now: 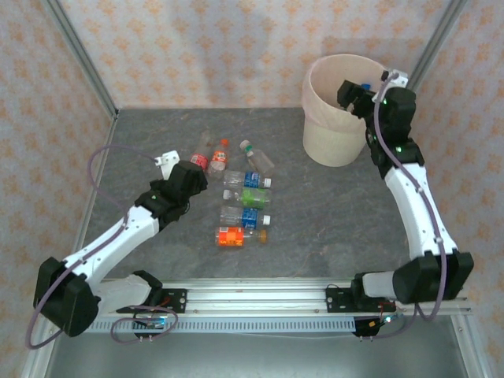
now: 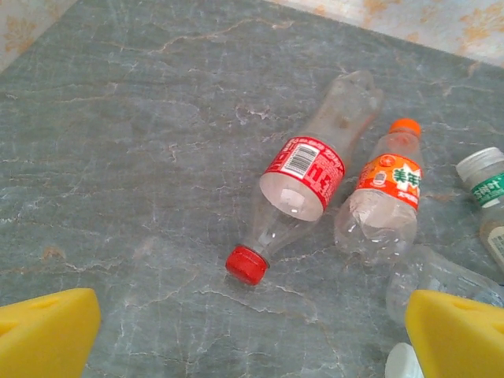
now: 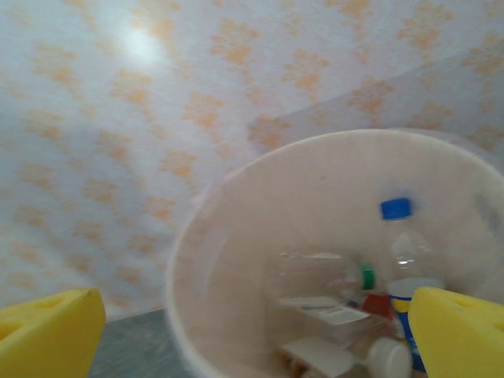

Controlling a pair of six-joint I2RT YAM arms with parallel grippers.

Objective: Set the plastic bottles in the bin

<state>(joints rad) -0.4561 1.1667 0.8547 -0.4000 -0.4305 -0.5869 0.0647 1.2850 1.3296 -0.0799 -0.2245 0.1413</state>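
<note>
Left arm reaches low over desk (image 1: pixel 157 142), left tool (image 2: pixel 252 339) released and empty, just short of red-capped bottle (image 2: pixel 298 177). More plastic bottles (image 1: pixel 242 201) lie mid-desk. Right arm raised, right tool (image 3: pixel 256 335) released, empty, over bin (image 1: pixel 327 138) at far right. Blue-capped bottle (image 3: pixel 405 260) inside.

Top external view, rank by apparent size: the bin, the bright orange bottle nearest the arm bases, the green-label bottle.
1. bin, by far the largest.
2. bright orange bottle.
3. green-label bottle, which looks slightly shorter. It's a close call, since both lie flat at similar range.
</note>
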